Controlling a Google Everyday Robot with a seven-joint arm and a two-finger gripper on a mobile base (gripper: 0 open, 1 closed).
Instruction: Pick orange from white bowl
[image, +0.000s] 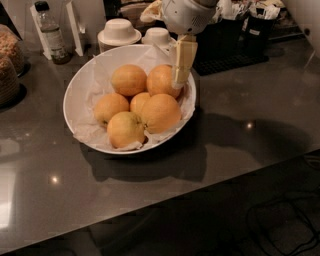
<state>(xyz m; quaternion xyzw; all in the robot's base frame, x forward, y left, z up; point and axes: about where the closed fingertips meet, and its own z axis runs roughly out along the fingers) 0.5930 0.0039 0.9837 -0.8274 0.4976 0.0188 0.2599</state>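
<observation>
claw hangs just inside the white bowl right rim (open or closed? can't tell), over a round deep-orange orange, desk stretching right

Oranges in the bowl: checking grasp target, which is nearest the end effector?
The back-right orange, beside the end effector at the rear right of the white bowl; others lie farther off.

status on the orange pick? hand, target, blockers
Hand low over white bowl, back-right side, beside rear-right orange. Orange sits in bowl, not lifted. Neighbouring oranges crowd it; nothing else in the way.
</observation>
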